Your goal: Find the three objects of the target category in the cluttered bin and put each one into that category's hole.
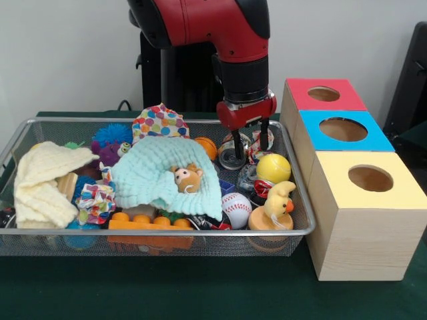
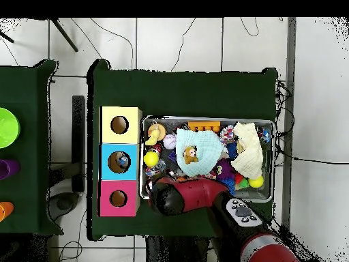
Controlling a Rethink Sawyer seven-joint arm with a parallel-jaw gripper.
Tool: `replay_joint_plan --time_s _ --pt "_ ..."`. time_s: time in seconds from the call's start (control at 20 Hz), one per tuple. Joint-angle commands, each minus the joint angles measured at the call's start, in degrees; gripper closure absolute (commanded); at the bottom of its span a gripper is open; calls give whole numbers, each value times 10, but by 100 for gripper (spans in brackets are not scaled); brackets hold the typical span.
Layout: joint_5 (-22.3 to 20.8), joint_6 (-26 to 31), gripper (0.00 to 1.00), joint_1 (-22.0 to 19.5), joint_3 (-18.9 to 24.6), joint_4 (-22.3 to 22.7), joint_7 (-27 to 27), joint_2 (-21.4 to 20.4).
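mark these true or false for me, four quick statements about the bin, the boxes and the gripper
1. The gripper hangs over the bin's end nearest the boxes. True.
2. The yellow ball lies inside the yellow box. False: it lies in the bin.
3. The blue box stands between the red box and the yellow one. True.
4. The mint cloth hangs over the bin's rim. False: it lies inside, around a small plush animal.

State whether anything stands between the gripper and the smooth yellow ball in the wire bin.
Nothing visible does: the smooth yellow ball lies uncovered on top of the clutter, just beside the open gripper.
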Motion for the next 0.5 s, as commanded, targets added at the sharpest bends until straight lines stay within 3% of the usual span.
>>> replay_joint_plan --time_s 0.05,0.5 --pt "44 10 0 7 30 -46 97 -7" --pt "27 -15 0 1 18 -62 78 16"
